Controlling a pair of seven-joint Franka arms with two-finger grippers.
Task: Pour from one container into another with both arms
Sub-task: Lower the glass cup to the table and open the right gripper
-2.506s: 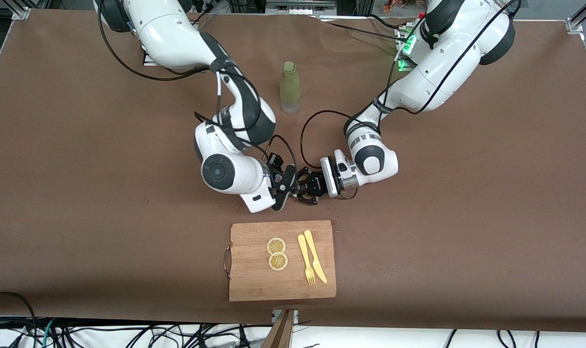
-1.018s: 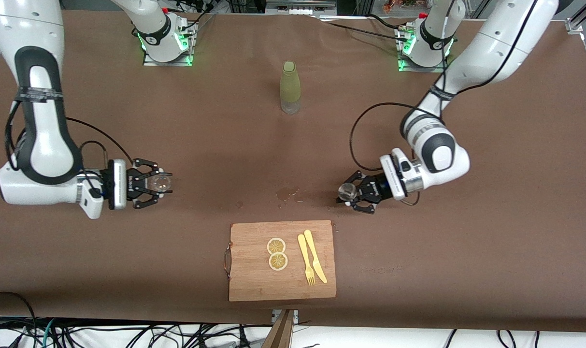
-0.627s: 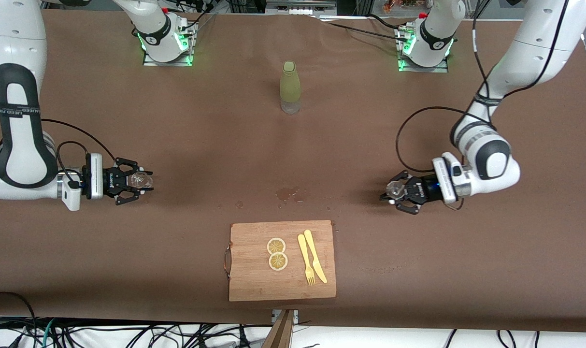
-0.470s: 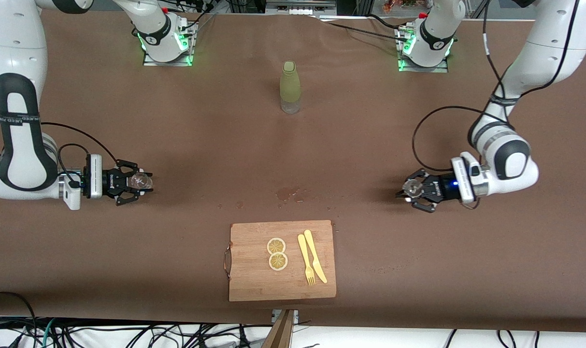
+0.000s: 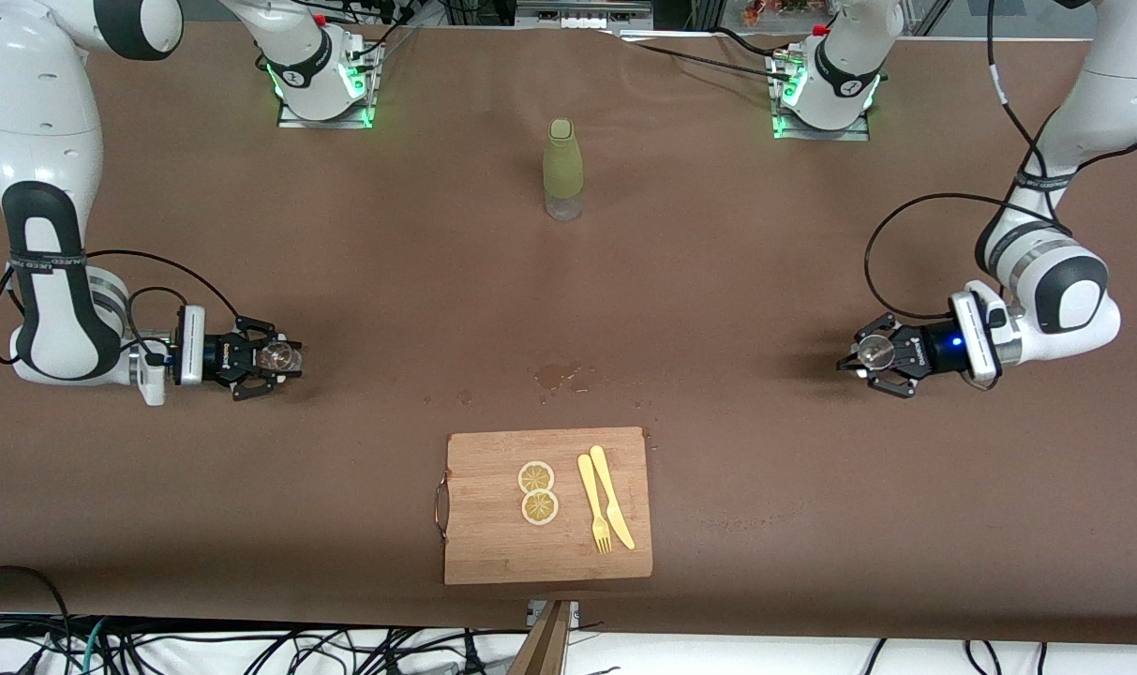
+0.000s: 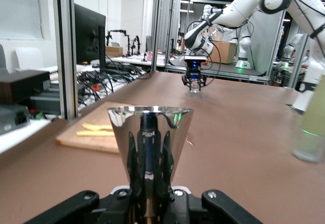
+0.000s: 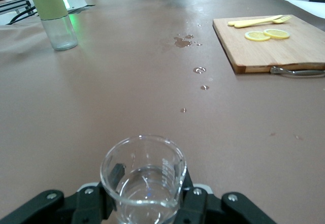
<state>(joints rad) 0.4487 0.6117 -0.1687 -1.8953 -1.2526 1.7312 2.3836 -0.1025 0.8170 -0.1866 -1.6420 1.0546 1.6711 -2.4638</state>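
- Left gripper (image 5: pixel 866 354): clamped on metal cup (image 6: pixel 150 137), toward left arm's table end.
- Right gripper (image 5: pixel 282 357): clamped on glass beaker (image 7: pixel 143 176), toward right arm's end.

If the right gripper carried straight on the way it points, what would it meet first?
Probably nothing close: the right gripper, shut on a glass beaker, points along bare table. The distant left gripper looks roughly in line; depth unclear.

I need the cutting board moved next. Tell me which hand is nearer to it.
Right, narrowly. The right hand, shut on a glass beaker, sits toward the right arm's end of the table. The left hand, holding a metal cup, is slightly farther from the cutting board.
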